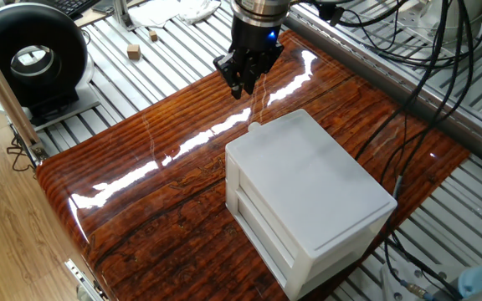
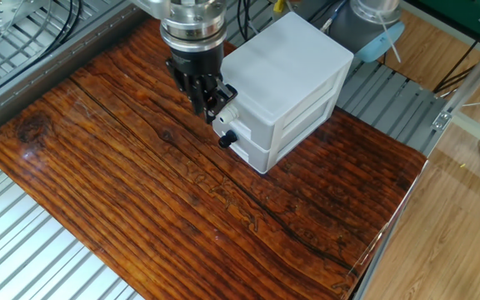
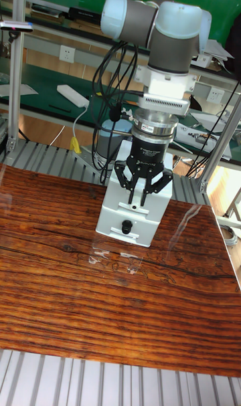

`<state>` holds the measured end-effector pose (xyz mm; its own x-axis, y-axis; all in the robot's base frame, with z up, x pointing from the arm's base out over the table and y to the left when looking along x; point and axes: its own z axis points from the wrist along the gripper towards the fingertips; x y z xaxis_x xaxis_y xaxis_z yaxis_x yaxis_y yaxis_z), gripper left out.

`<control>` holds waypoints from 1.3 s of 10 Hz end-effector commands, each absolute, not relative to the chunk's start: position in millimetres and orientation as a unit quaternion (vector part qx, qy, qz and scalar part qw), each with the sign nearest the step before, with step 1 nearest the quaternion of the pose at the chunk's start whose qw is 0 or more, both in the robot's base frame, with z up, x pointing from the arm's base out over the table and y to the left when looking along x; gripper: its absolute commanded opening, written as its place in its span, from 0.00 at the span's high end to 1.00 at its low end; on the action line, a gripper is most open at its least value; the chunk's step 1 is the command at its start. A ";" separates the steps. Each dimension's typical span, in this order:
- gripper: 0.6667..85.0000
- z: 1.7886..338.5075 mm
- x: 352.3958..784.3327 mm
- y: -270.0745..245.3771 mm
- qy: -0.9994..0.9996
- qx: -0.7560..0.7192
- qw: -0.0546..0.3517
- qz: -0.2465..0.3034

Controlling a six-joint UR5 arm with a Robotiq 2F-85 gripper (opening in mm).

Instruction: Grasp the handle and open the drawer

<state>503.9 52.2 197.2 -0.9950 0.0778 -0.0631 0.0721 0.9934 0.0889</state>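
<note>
A white two-drawer cabinet stands on the wooden table. The upper drawer carries the handle, a small white nub on the front that faces left. My gripper points straight down just in front of that face, a little above the height of the nub. In the tall fixed view, my gripper hangs over the cabinet's front, with a narrow gap showing between its fingers. I cannot tell whether the fingers touch the handle. Seen from behind, my gripper is beyond the cabinet, and the drawer front is hidden.
The lower drawer has a black knob. A black round device sits at the far left off the table. Cables hang at the right. The wooden table extends in front of the cabinet.
</note>
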 end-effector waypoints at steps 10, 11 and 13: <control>0.57 170.6 476.5 55.3 0.999 -0.004 0.017 0.039; 0.57 166.6 473.3 57.0 0.999 -0.004 0.017 0.039; 0.57 161.3 471.9 62.6 0.999 -0.001 0.019 0.040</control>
